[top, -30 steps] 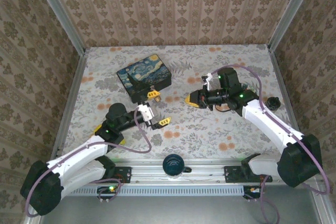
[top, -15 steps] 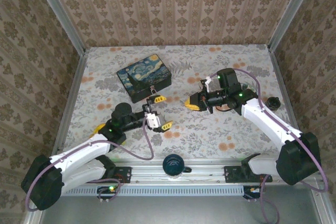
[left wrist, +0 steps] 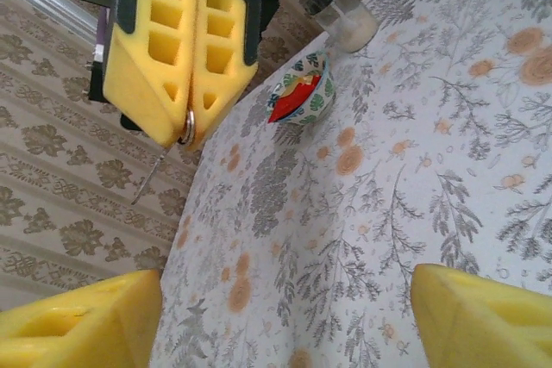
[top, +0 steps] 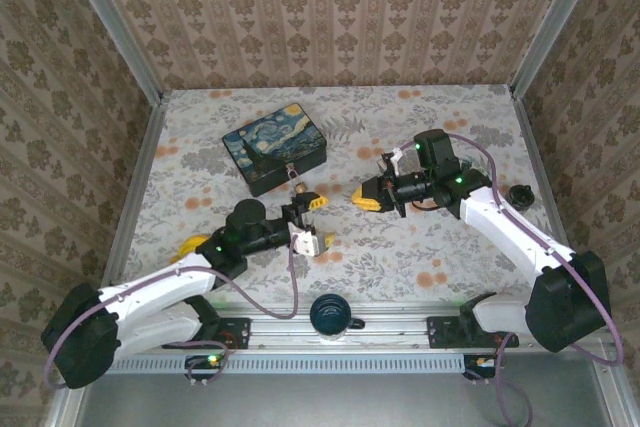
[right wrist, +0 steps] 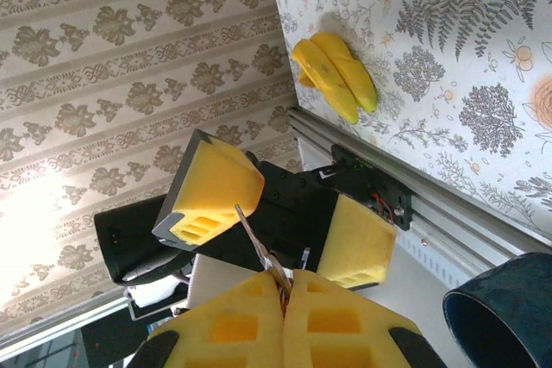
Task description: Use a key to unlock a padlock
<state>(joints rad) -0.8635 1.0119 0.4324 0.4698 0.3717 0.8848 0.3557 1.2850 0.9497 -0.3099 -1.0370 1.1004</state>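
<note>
**Key held between two facing grippers**

My right gripper (top: 366, 198) is clamped shut on the key (right wrist: 257, 240). The key's thin blade juts toward my left gripper (top: 318, 223), whose jaws stand wide apart, near the painted tin box (top: 270, 142).

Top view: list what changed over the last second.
The left gripper, open, swung right, off the front edge of the painted box and toward the right gripper. Nothing was grasped or released. The right gripper barely shifted and stays shut on the key. Box, banana and cup kept their places.
</note>
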